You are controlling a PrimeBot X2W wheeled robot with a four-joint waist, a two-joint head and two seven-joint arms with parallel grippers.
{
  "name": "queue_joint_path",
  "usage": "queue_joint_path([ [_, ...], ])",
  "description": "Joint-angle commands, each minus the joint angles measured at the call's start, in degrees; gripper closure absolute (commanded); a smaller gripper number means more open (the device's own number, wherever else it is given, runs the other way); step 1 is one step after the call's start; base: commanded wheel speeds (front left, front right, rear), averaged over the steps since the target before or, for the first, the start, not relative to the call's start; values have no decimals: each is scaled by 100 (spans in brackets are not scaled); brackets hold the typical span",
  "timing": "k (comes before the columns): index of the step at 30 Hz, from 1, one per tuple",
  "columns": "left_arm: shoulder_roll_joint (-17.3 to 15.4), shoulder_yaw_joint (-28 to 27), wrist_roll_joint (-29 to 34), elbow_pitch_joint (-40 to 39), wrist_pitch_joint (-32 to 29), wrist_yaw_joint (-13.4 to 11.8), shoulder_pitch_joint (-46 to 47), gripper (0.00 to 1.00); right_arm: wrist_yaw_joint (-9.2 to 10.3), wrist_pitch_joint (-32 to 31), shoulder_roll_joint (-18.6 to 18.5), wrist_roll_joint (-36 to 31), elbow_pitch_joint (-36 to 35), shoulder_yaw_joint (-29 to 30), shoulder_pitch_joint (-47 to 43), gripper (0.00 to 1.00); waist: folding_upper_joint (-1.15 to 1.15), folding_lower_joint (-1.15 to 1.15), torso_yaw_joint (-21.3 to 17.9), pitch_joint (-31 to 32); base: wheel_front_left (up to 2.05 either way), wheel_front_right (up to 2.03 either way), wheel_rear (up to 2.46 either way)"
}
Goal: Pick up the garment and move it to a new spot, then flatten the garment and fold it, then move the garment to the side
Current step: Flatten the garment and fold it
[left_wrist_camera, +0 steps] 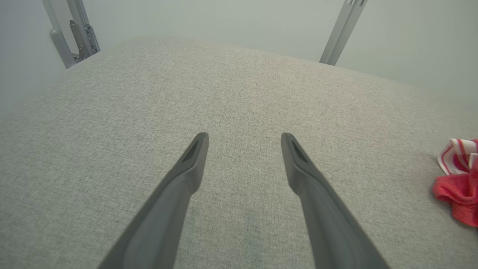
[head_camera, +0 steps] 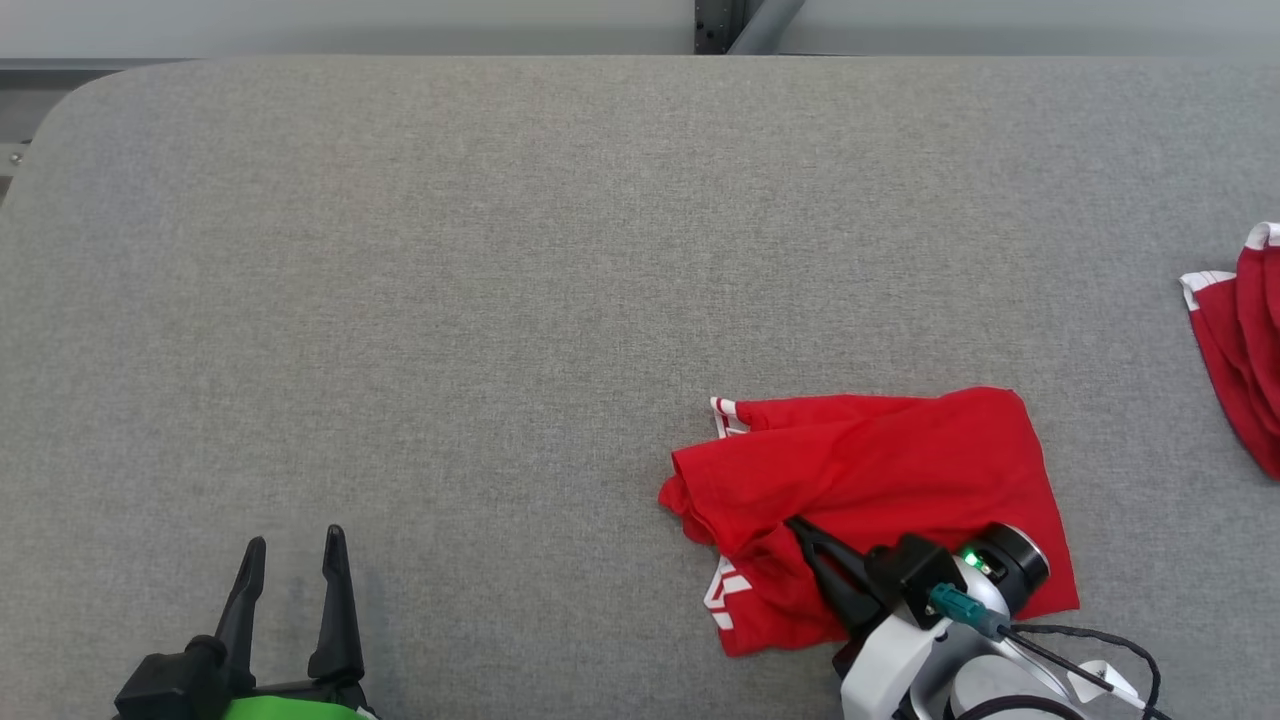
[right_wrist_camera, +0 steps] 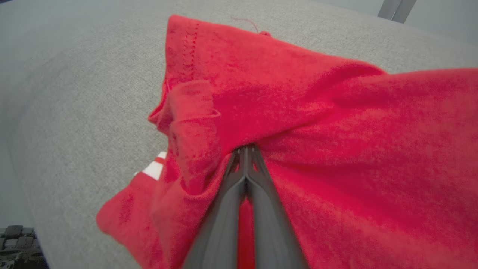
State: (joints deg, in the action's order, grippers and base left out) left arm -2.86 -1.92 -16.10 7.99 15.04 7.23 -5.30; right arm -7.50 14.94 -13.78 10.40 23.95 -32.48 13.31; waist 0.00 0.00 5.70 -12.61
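Note:
The red garment (head_camera: 880,480) with white trim lies crumpled on the grey table at the lower right of the head view. My right gripper (head_camera: 797,525) reaches into it from below, its dark fingers pressed together with a fold of red cloth pinched at the tips. The right wrist view shows the garment (right_wrist_camera: 336,130) bunched up around the shut gripper (right_wrist_camera: 245,149). My left gripper (head_camera: 293,548) rests open over bare table at the lower left, well away from the garment. In the left wrist view the open left gripper (left_wrist_camera: 244,137) has nothing between its fingers, with an edge of the garment (left_wrist_camera: 461,186) at far right.
A second red cloth with white trim (head_camera: 1240,340) lies at the right edge of the grey padded table (head_camera: 450,300). Grey metal frame posts (left_wrist_camera: 343,31) stand behind the table's far edge.

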Motion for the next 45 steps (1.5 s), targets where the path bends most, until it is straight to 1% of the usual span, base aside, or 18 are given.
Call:
queue_joint_path([
  [1, -10, 0, -47, 9, 15, 8, 52, 0, 4, 22, 7, -27, 0, -116, 112, 100, 0, 0, 75, 9, 0, 0, 0],
  [7, -10, 16, -93, -7, 15, -10, 1, 0, 4, 25, -154, 5, -110, -548, 111, 100, 0, 0, 207, 54, 0, 0, 0],
  [12, -10, 31, -160, -14, 15, -46, -34, 0, 4, 24, -298, 166, 14, -851, 118, 100, 0, 0, 247, 90, 0, 0, 0],
  [19, -10, 60, -211, -36, 15, -80, -35, 0, 4, 25, -281, 204, -132, -1210, 184, 100, 0, 0, 238, 167, 0, 0, 0],
  [24, -10, 29, -219, -50, 15, -86, -68, 0, 4, 24, -279, 282, -21, -1477, 160, 100, 0, 0, 190, 193, 0, 0, 0],
  [28, -10, 33, -239, -49, 15, -91, -72, 0, 4, 25, -238, 303, -4, -1598, 247, 100, 0, 0, 159, 204, 0, 0, 0],
  [31, -10, 18, -249, -58, 15, -100, -79, 0, 4, 24, -204, 321, -116, -1661, 275, 100, 0, 0, 106, 217, 0, 0, 0],
  [32, -10, 5, -257, -66, 15, -107, -88, 0, 4, 25, -206, 324, -174, -1635, 282, 86, 0, 0, 78, 228, 0, 0, 0],
  [33, -10, -7, -258, -75, 15, -112, -94, 0, 4, 25, -217, 318, -244, -1564, 276, 75, 0, 0, 49, 239, 0, 0, 0],
  [34, -10, -23, -259, -85, 15, -117, -103, 0, 4, 25, -227, 295, -323, -1493, 254, 64, 0, 0, 16, 253, 0, 0, 0],
  [35, -10, -34, -261, -99, 15, -115, -112, 0, 4, 24, -241, 262, -411, -1398, 211, 57, 0, 0, -17, 271, 0, 0, 0],
  [36, -10, -44, -261, -116, 15, -114, -115, 0, 4, 24, -250, 223, -531, -1249, 157, 32, 0, 0, -50, 291, 0, 0, 0],
  [37, -11, -68, -258, -137, 15, -115, -116, 0, 4, 24, -270, 136, -790, -875, 4, 0, 0, 0, -117, 339, 0, 0, 0],
  [45, -10, -68, -301, -155, 15, -135, -230, 0, 4, 25, -205, -274, -1789, 1123, -970, 0, 0, 0, -408, 616, 0, 0, 0],
])
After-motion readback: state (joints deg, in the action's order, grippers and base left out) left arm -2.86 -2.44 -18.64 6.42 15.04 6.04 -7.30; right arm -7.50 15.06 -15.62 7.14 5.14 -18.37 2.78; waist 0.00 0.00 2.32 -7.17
